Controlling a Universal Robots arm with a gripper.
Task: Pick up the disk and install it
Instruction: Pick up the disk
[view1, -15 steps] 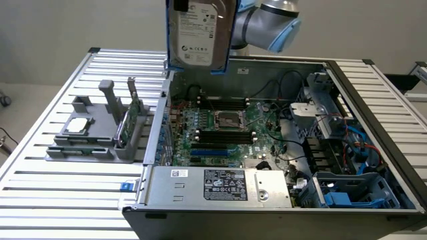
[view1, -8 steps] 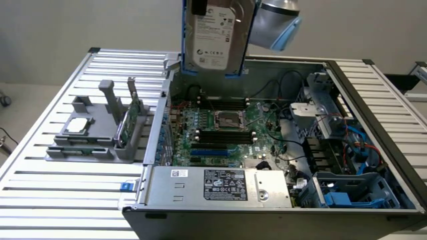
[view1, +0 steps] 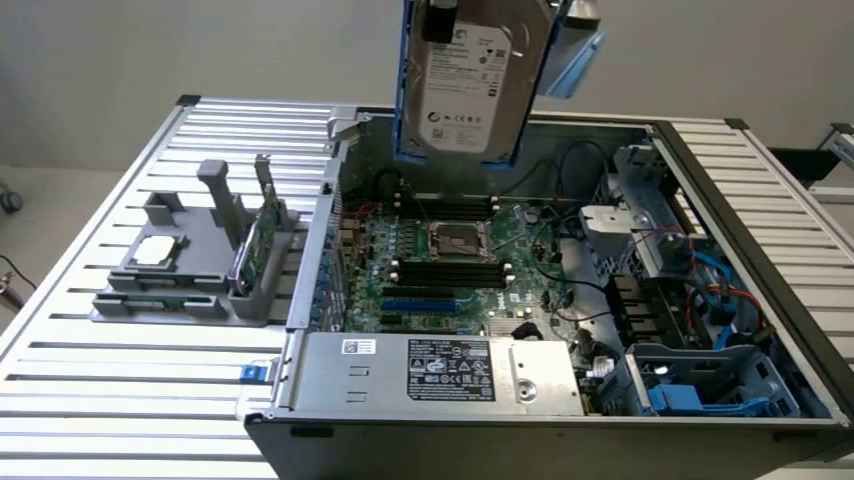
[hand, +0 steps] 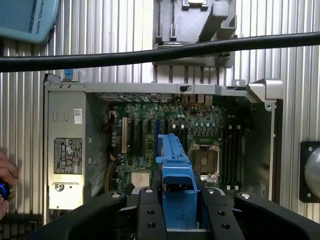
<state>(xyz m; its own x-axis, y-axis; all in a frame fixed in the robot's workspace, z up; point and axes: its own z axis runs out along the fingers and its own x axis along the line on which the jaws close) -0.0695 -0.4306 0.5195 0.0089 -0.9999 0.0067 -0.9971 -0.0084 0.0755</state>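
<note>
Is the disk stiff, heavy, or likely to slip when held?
The disk looks like a solid metal slab: probably stiff and heavy for its size. The gripper holds it by its smooth metal faces, so it might slip.

Disk (view1: 470, 85) silver-grey, white label (blue frame (hand: 175, 165)); motherboard (view1: 441, 250) green.

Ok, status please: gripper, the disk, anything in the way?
Gripper shut on the disk. Disk upright, high above the open case. Loose cables inside the case, at the exterior view's right.
</note>
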